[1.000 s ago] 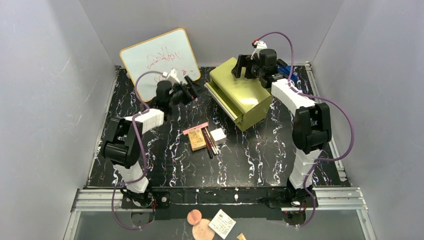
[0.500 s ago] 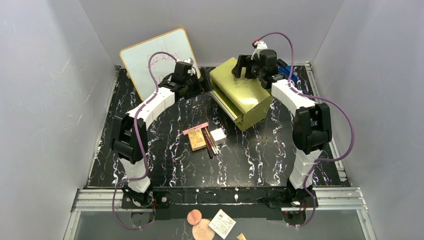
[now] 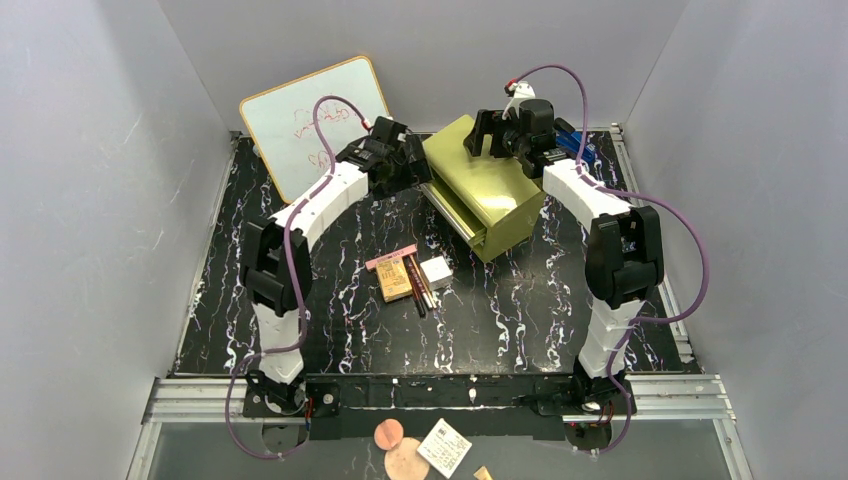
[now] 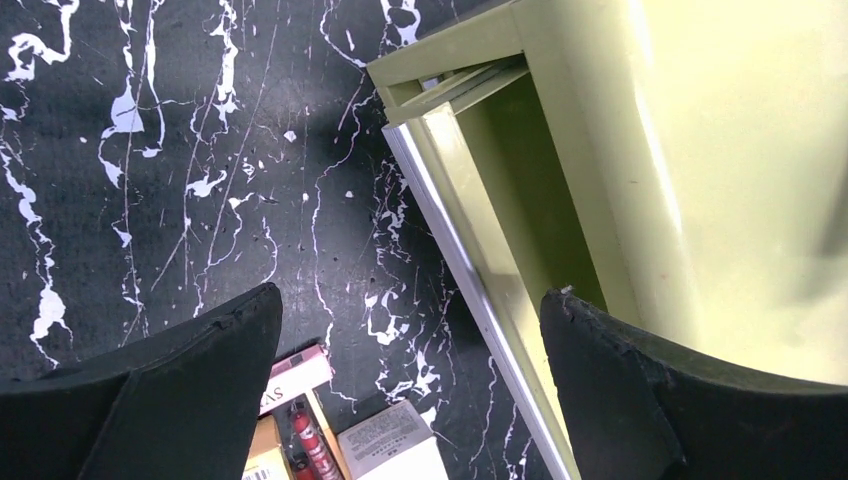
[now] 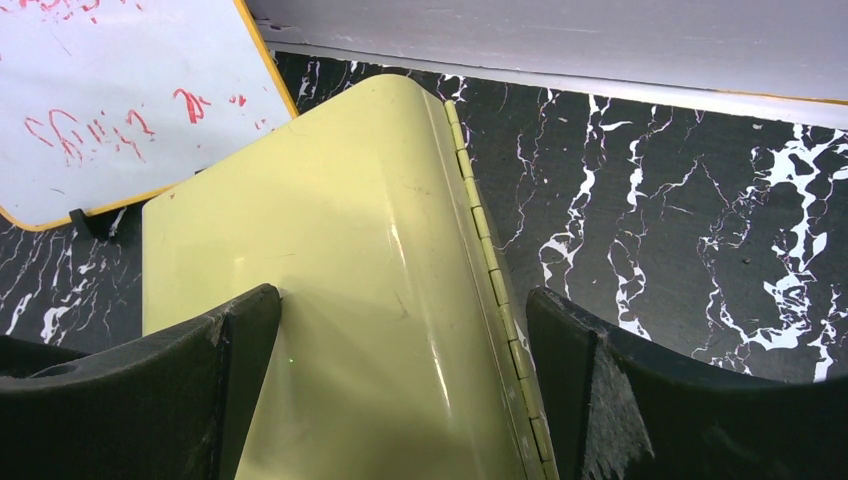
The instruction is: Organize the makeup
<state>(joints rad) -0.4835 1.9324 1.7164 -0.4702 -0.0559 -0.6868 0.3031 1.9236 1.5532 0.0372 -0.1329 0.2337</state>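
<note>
The makeup lies in a cluster mid-table: a tan-orange palette (image 3: 394, 279), a thin pink case (image 3: 391, 258), a small white box (image 3: 435, 271) and slim pencils (image 3: 418, 283). The left wrist view shows the pink case (image 4: 295, 372), the white box (image 4: 395, 450) and a red pencil (image 4: 305, 440) at its bottom edge. My left gripper (image 3: 418, 168) (image 4: 412, 295) is open and empty, above the front left corner of the olive-yellow drawer chest (image 3: 485, 190), whose drawer (image 4: 520, 200) stands slightly out. My right gripper (image 3: 490, 135) (image 5: 402, 298) is open over the chest's top (image 5: 330, 260), near its hinge.
A whiteboard (image 3: 315, 120) with red writing leans on the back wall at the left, also in the right wrist view (image 5: 110, 90). A blue object (image 3: 580, 145) lies behind the right arm. Grey walls enclose the table on three sides.
My left arm has swung right, from in front of the whiteboard to the chest's front left corner. The right arm, the chest and the makeup have not moved.
</note>
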